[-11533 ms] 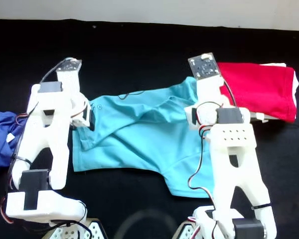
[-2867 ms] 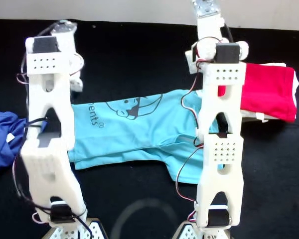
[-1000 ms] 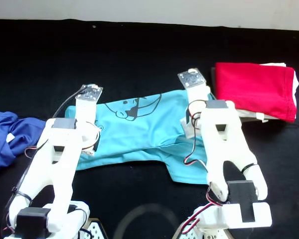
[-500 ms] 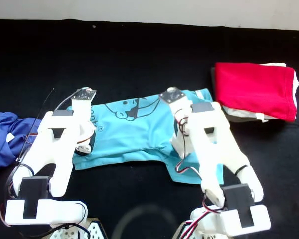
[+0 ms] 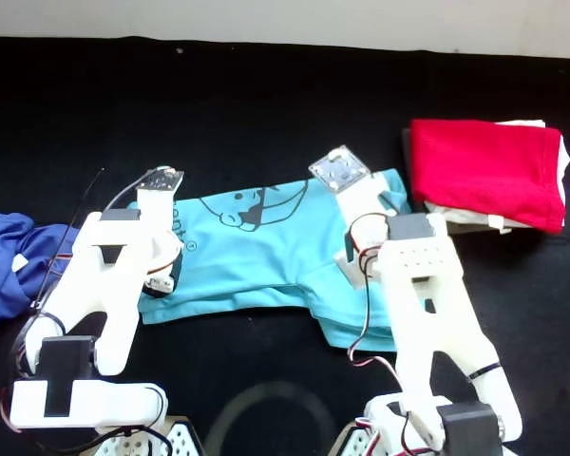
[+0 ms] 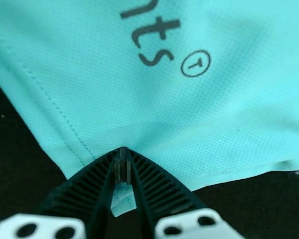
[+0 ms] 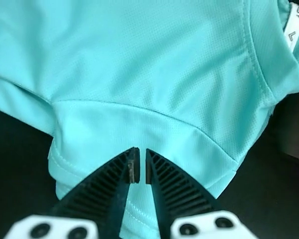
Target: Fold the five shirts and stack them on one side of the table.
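- Black table (image 5: 266,104), viewed from above.
- Blue shirt (image 5: 9,256): crumpled, 9 o'clock edge.
- Left gripper (image 6: 122,169): closed, pinching the teal shirt (image 5: 256,252) at its 8 o'clock hem.
- Teal shirt: partly folded, centre.
- Right gripper (image 7: 138,172): jaws a narrow slit apart, over the teal shirt.
- Red shirt (image 5: 484,171): folded, atop a stack, 2 o'clock.

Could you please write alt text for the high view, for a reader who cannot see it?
The left arm and right arm lean over a turquoise shirt spread on a black table. A folded red shirt tops a stack by the right arm; a crumpled blue shirt lies opposite.
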Robot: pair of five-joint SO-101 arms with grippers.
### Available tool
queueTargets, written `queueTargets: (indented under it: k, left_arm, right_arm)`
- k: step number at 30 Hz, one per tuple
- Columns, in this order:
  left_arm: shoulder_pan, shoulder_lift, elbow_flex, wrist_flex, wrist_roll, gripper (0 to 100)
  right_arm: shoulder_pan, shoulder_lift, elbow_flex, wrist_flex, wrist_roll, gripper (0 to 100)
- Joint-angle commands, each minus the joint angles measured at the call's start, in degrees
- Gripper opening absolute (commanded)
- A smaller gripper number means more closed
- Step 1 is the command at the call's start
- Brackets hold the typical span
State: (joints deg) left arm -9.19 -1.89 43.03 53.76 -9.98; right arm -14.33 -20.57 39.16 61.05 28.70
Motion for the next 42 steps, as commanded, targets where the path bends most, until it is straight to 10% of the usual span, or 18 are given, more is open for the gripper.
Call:
queueTargets:
  k: [1,13,30,42]
  left_arm:
    - [-0.48,0.66,-0.84,0.09,-0.18,1]
    - [-0.48,0.66,-0.84,0.09,-0.18,1]
    - [-0.31,0.75,-0.84,0.09,-0.26,1]
    - [-0.31,0.75,-0.84,0.09,-0.26,1]
  right_arm:
    - [1.89,2.07,2.95,-3.47,0.88,3.3]
    - [16.57,5.41,-0.84,-1.89,-0.26,4.0]
    - [17.63,17.8,-4.62,-7.78,-5.63,12.5]
    - [18.95,14.81,-5.58,-7.78,-4.31,0.6]
